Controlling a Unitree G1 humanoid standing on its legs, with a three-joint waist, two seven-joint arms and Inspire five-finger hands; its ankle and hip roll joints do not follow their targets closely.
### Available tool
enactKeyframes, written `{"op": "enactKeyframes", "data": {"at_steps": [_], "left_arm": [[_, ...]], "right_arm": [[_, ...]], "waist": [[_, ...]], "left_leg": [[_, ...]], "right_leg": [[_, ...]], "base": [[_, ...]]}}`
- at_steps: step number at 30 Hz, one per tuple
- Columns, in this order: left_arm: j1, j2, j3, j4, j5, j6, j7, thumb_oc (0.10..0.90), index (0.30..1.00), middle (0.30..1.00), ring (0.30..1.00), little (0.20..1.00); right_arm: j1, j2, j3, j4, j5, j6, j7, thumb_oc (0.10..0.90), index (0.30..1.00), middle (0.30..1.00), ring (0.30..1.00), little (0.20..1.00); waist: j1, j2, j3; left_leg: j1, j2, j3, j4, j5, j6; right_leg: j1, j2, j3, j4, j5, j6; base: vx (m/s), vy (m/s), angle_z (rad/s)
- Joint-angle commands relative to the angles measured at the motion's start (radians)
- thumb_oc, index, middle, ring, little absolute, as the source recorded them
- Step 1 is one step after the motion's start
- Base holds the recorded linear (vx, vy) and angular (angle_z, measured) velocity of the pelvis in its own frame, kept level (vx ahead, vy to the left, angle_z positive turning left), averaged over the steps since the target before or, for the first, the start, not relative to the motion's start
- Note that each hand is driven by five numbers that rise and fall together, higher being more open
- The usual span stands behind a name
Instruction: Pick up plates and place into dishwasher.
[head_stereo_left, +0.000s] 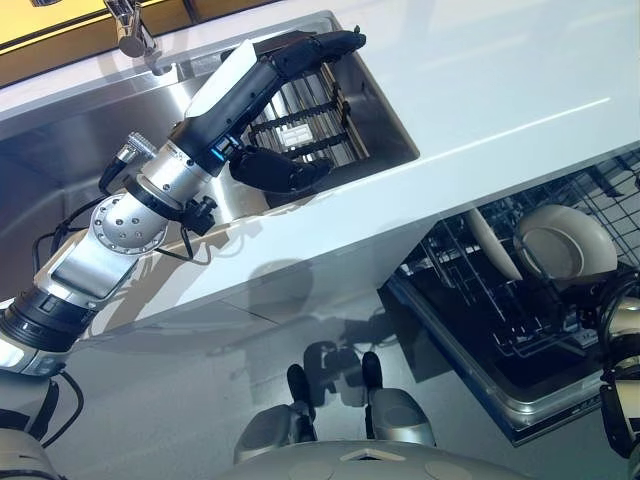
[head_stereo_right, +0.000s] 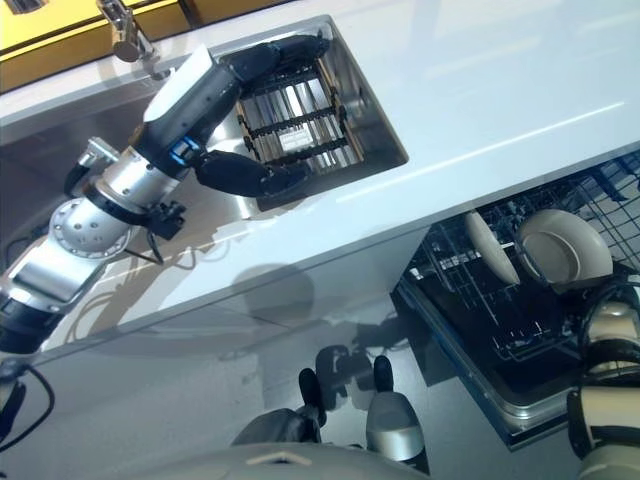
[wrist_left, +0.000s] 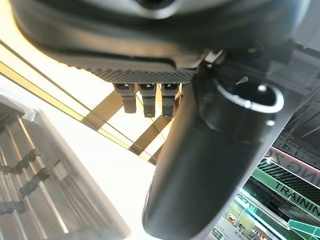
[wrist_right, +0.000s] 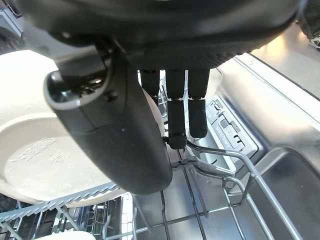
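Your left hand (head_stereo_left: 275, 120) reaches over the sink's drying rack (head_stereo_left: 305, 125), fingers straight, thumb apart, holding nothing — no plate is visible in that rack; your right hand (wrist_right: 150, 100) hangs nearly closed and empty over the dishwasher rack (head_stereo_left: 520, 300), where two plates (head_stereo_left: 560, 245) already stand — loading looks mostly done.

Head views taken from above, angled down over white desk (head_stereo_left: 480, 110), sink (head_stereo_right: 60, 150) at upper left, open dishwasher rack (head_stereo_left: 560, 300) at lower right. Same scene shared by both eyes, slightly offset sideways. Left wrist view taken very close along left robot hand (wrist_left: 200, 165), sink drying rack (wrist_left: 25, 175) seen past it. Right wrist view taken very close along right robot hand (wrist_right: 115, 135), plate (wrist_right: 35, 160) and rack wires seen beyond.
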Motion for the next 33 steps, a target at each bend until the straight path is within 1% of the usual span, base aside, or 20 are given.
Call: {"op": "enactKeyframes", "data": {"at_steps": [1,5,6,7,10,12,14,16,17,20,27,33], "left_arm": [[-0.147,-0.049,0.042,-0.074,-0.063,-0.048,0.065,0.800,0.900,0.900,0.900,0.900],[-0.130,-0.065,0.053,-0.072,-0.046,-0.045,0.064,0.800,0.900,0.900,0.900,0.900],[-0.130,-0.065,0.053,-0.072,-0.046,-0.045,0.064,0.800,0.900,0.900,0.900,0.900],[-0.115,-0.067,0.061,-0.069,-0.039,-0.050,0.063,0.800,0.900,0.900,0.900,0.900],[-0.105,-0.067,0.066,-0.069,-0.035,-0.051,0.067,0.800,0.900,0.900,0.900,0.900],[-0.092,-0.071,0.077,-0.059,-0.027,-0.056,0.069,0.800,0.900,0.900,0.900,0.900],[-0.085,-0.072,0.081,-0.054,-0.023,-0.059,0.070,0.800,0.900,0.900,0.900,0.900],[-0.063,-0.072,0.101,-0.046,-0.013,-0.059,0.063,0.800,0.900,0.900,0.900,0.900],[-0.061,-0.073,0.102,-0.045,-0.012,-0.060,0.063,0.800,0.900,0.900,0.900,0.900],[-0.030,-0.073,0.128,-0.034,-0.011,-0.071,0.062,0.800,0.900,0.900,0.900,0.900],[-0.009,-0.073,0.137,-0.017,-0.008,-0.089,0.056,0.800,0.900,0.900,0.900,0.900],[-0.002,-0.066,0.141,-0.013,-0.010,-0.092,0.060,0.800,0.900,0.900,0.900,0.900]], "right_arm": [[0.033,0.006,0.093,-0.022,-0.058,-0.028,-0.008,0.800,0.900,0.900,0.900,0.900],[0.095,0.002,0.065,-0.089,-0.081,-0.044,-0.002,0.800,0.900,0.900,0.900,0.900],[0.095,0.002,0.065,-0.089,-0.081,-0.044,-0.002,0.800,0.900,0.900,0.900,0.900],[0.143,-0.009,0.042,-0.136,-0.084,-0.050,0.004,0.800,0.900,0.900,0.900,0.900],[0.180,-0.015,0.021,-0.181,-0.079,-0.052,-0.001,0.800,0.900,0.900,0.900,0.900],[0.231,-0.025,-0.015,-0.262,-0.069,-0.053,-0.014,0.800,0.900,0.900,0.900,0.900],[0.251,-0.025,-0.031,-0.291,-0.067,-0.061,-0.024,0.800,0.900,0.900,0.900,0.900],[0.309,-0.019,-0.080,-0.379,-0.066,-0.076,-0.049,0.800,0.900,0.900,0.900,0.900],[0.316,-0.018,-0.085,-0.389,-0.067,-0.076,-0.049,0.800,0.900,0.900,0.900,0.900],[0.375,-0.009,-0.149,-0.460,-0.082,-0.105,-0.063,0.800,0.900,0.900,0.900,0.900],[0.415,-0.015,-0.219,-0.488,-0.083,-0.119,-0.075,0.800,0.900,0.900,0.900,0.900],[0.437,-0.034,-0.257,-0.482,-0.087,-0.098,-0.078,0.800,0.900,0.900,0.900,0.900]], "waist": [[0.018,0.003,-0.055],[0.006,-0.010,-0.067],[0.006,-0.010,-0.067],[-0.003,-0.018,-0.076],[-0.010,-0.025,-0.082],[-0.025,-0.034,-0.092],[-0.031,-0.037,-0.096],[-0.050,-0.045,-0.107],[-0.052,-0.045,-0.108],[-0.070,-0.050,-0.121],[-0.085,-0.054,-0.137],[-0.091,-0.060,-0.152]], "left_leg": [[0.018,-0.014,0.026,0.019,-0.102,-0.005],[0.032,-0.013,0.036,0.011,-0.104,-0.004],[0.032,-0.013,0.036,0.011,-0.104,-0.004],[0.038,-0.012,0.041,0.007,-0.105,-0.003],[0.043,-0.012,0.045,0.006,-0.106,-0.003],[0.052,-0.011,0.052,0.003,-0.109,-0.002],[0.055,-0.011,0.055,0.003,-0.110,-0.002],[0.062,-0.011,0.064,0.002,-0.112,0.000],[0.063,-0.010,0.065,0.002,-0.113,0.001],[0.070,-0.008,0.076,0.002,-0.116,0.002],[0.078,-0.006,0.089,0.002,-0.122,0.004],[0.080,-0.004,0.092,0.002,-0.123,0.004]], "right_leg": [[-0.046,0.052,-0.014,0.070,-0.043,0.036],[-0.039,0.056,-0.007,0.067,-0.040,0.040],[-0.039,0.056,-0.007,0.067,-0.040,0.040],[-0.036,0.059,-0.002,0.063,-0.038,0.042],[-0.033,0.061,0.002,0.062,-0.037,0.044],[-0.030,0.065,0.011,0.060,-0.036,0.046],[-0.028,0.066,0.014,0.060,-0.036,0.048],[-0.026,0.071,0.027,0.060,-0.035,0.049],[-0.026,0.071,0.029,0.060,-0.035,0.050],[-0.024,0.076,0.044,0.056,-0.034,0.054],[-0.021,0.084,0.061,0.054,-0.033,0.056],[-0.019,0.088,0.067,0.049,-0.032,0.058]], "base": [[0.03,0.045,0.00],[0.01,0.038,0.00],[0.00,0.047,0.00],[0.01,0.039,0.00],[0.00,0.031,-0.01],[0.00,0.052,-0.07],[0.01,0.033,-0.08],[0.01,0.044,-0.08],[0.01,0.036,-0.10],[0.01,0.034,-0.13],[0.00,0.015,-0.07],[0.01,0.010,-0.11]]}}
